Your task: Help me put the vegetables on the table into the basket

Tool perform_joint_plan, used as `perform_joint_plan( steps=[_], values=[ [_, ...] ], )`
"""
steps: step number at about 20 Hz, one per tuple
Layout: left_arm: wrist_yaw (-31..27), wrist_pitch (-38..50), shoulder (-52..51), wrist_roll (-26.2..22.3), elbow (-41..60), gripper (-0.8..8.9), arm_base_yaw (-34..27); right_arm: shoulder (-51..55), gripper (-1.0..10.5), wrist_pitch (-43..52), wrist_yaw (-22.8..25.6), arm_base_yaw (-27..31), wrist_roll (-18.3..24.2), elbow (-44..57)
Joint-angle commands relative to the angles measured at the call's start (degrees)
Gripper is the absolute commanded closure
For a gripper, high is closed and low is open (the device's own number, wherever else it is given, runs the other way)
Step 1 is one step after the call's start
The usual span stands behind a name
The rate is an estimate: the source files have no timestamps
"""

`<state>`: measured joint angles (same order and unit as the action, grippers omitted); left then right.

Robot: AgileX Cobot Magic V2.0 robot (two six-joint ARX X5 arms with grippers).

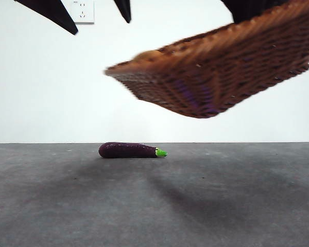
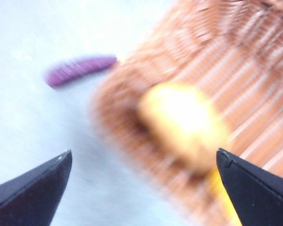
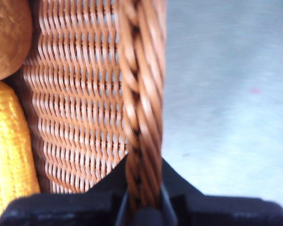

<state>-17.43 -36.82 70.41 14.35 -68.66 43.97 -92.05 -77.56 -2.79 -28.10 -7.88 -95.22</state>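
In the front view the basket hangs tilted above the table, the eggplant lying at its 7 o'clock. From the left wrist, the left pincer gapes apart over potato and corn inside. From the right wrist, the right pincer is clamped on the stiff braided rim; from the front, the eggplant looks light, slick, best gripped mid-body.

Low front camera faces level across the table; both wrist cameras closely share the basket.
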Motion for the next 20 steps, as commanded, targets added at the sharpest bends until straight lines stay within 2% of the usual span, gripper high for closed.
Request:
perform_joint_plan(
  steps=[1, 5, 7, 10, 11, 13, 15, 16, 18, 20],
  values=[
    [0.1, -1.8, 0.5, -8.0, 0.2, 2.47, -3.1, 0.4, 9.6, -0.9, -0.1, 4.4, 1.2, 0.3],
    [11.0, -8.2, 7.6, -18.8, -5.2, 2.49, -12.0, 0.4, 9.6, 1.1, -0.2, 12.6, 2.6, 0.3],
    [13.3, -9.6, 13.4, -27.1, -10.1, 2.5, -14.6, 0.4, 9.6, 2.4, -0.2, 15.6, 3.4, 0.3],
    [13.7, -8.6, 23.3, -39.1, -15.9, 2.52, -16.0, 0.4, 9.6, 4.7, -0.8, 20.0, 3.5, 0.3],
    [13.4, -8.8, 26.3, -41.4, -17.2, 2.52, -16.0, 0.4, 9.6, 5.4, -1.7, 21.2, 3.7, 0.3],
    [13.4, -7.2, 32.5, -42.3, -19.2, 2.52, -16.4, 0.4, 9.6, 7.6, -5.6, 24.3, 4.8, 0.3],
    [9.4, -7.3, 39.0, -49.0, -22.7, 2.52, -16.5, 0.4, 9.6, 9.0, -10.5, 27.3, 5.4, 0.3],
    [7.2, -7.1, 41.8, -51.9, -24.9, 2.53, -16.5, 0.4, 9.6, 9.5, -11.4, 28.5, 5.6, 0.3],
    [6.9, -6.4, 46.6, -53.9, -31.1, 2.57, -17.2, 0.4, 9.6, 10.6, -11.4, 30.0, 6.9, 0.3],
    [6.2, -4.9, 50.3, -53.7, -37.6, 3.2, -18.3, 0.4, 9.6, 11.2, -11.4, 30.5, 8.2, 0.3]
  ],
)
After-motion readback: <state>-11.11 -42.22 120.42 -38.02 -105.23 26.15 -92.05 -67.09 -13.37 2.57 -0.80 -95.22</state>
